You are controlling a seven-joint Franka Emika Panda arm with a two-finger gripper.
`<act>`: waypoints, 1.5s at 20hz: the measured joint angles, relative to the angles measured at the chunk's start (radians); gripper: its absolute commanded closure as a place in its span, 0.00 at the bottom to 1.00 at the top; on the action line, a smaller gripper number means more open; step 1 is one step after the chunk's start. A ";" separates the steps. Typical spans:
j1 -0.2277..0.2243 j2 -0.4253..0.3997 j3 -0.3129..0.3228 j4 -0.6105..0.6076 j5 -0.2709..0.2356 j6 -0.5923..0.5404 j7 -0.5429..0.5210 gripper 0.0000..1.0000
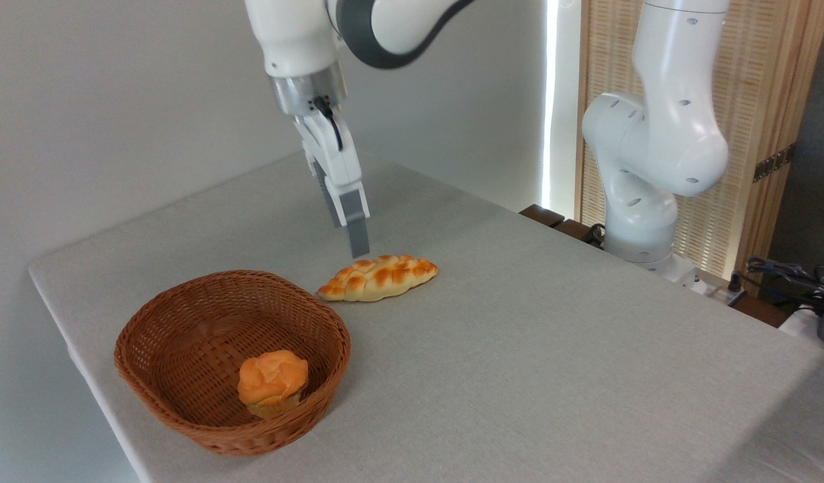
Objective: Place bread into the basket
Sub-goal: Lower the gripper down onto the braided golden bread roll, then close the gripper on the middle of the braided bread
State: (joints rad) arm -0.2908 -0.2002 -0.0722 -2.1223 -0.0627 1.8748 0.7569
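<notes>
One small orange muffin-like bun (pixel 272 383) is sitting nearest the camera, resting on the woven floor of the basket (pixel 184 322), a round, shallow bowl of brown wicker with an open weave and a thick plaited rim. Its low wall is probably making it an easy target to drop something into from above. Just beyond the rim, apart from it, the bread (pixel 378 276) is lying flat on the worktop (pixel 553 349), which is covered in a pale grey, finely textured cloth. This loaf is long and braided, golden-yellow with browned bumps and pointed ends, its length running left to right and slightly away from the camera, so it is not yet in the basket. Directly behind and above the loaf's left half, the gripper (pixel 358 247) is hanging fingertips-down, close over the bread but not touching it. It is turned nearly edge-on to the camera, with one grey, flat-sided finger in front; the jaws are spread wide open. That turn is likely lining the fingers up across the loaf's narrow width.
</notes>
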 measured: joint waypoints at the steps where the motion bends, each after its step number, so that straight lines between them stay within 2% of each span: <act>1: -0.007 -0.009 0.000 -0.029 0.000 0.014 0.006 0.00; 6: -0.029 -0.029 0.000 -0.118 0.001 0.031 0.059 0.00; 12: -0.034 -0.029 0.001 -0.164 0.003 0.071 0.067 0.00; 16: -0.038 -0.029 0.001 -0.200 0.034 0.112 0.070 0.00; 21: -0.047 -0.029 0.001 -0.226 0.036 0.145 0.070 0.02; 23: -0.048 -0.029 0.001 -0.232 0.036 0.153 0.070 0.23; 26: -0.048 -0.026 0.001 -0.236 0.036 0.166 0.071 0.63; 27: -0.048 -0.024 0.001 -0.237 0.036 0.171 0.071 0.73; 30: -0.051 -0.019 0.001 -0.238 0.036 0.178 0.078 0.76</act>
State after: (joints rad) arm -0.3415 -0.2193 -0.0712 -2.3600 -0.0263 2.0529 0.8346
